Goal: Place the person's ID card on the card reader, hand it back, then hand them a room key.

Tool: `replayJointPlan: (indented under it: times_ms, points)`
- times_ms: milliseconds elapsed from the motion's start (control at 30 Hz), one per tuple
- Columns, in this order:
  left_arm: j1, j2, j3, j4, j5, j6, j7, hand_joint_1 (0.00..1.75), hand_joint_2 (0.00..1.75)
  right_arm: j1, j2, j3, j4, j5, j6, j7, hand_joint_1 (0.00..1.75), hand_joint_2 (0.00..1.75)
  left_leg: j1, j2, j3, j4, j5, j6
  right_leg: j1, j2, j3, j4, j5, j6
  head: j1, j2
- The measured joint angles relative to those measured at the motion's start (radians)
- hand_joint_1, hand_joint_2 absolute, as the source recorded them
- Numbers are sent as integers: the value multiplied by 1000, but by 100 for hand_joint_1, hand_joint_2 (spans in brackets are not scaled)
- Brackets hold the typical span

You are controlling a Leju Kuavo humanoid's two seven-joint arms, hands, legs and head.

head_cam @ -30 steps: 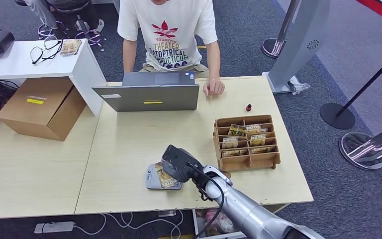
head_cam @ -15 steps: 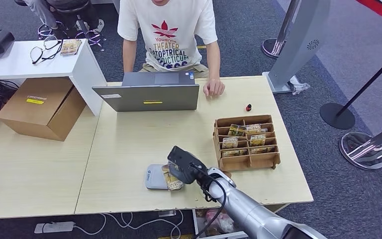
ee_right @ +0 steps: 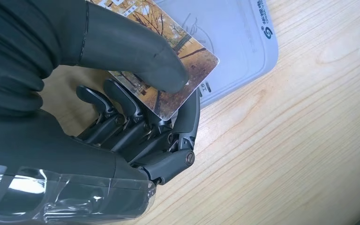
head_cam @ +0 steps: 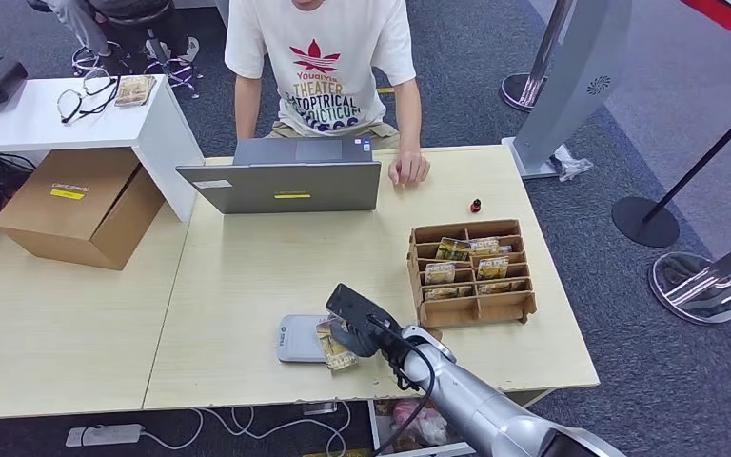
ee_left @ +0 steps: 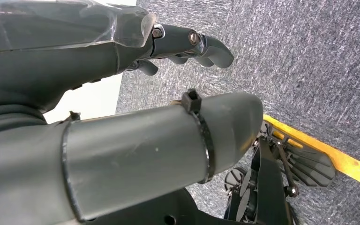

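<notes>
Wooden table [head_cam: 247, 276]: one card reader [head_cam: 297, 338], one ID card [head_cam: 334, 347] pinched in right hand [head_cam: 357, 319]; left hand [ee_left: 122, 56] empty, fingers open.

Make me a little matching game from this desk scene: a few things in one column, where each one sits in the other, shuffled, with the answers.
Things:
1. Picture-printed ID card
2. Flat grey card reader
3. Brown wooden rack of key cards
4. Grey open laptop

Places:
A. Far side of the table, in front of the person
B. Pinched in the robot's right hand, over the reader's edge
C. On the table near its front edge, left of the right hand
D. On the table's right part, beyond the right hand

Pairs: 1-B, 2-C, 3-D, 4-A
</notes>
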State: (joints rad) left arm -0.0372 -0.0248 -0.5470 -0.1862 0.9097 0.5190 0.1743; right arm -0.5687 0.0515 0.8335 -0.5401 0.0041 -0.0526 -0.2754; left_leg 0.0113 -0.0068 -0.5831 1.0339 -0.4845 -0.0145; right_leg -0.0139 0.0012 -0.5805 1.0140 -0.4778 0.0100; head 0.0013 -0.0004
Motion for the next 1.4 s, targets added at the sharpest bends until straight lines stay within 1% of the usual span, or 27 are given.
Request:
replayJointPlan:
  times_ms: [667,867,1067,1400]
  points:
    - [1,-1,0,0,30,13,-8,0,0,-32,0,0,37,14,49,12,175,175,0,0,2,0,0,0,0,0,2,0,0,0,0,0]
    - [1,0,0,0,31,12,-16,0,0,-35,-5,0,26,2,47,-11,175,175,0,0,2,0,0,-1,0,0,2,0,0,0,0,0]
    - [1,0,0,0,33,12,-18,0,0,-35,-29,-6,-36,2,41,-21,175,175,0,0,1,0,0,-1,0,0,1,0,0,0,0,0]
    - [1,0,0,0,43,21,-39,0,0,-37,-107,-47,-214,-16,22,-25,175,175,0,0,1,0,0,0,0,0,1,0,0,0,0,0]
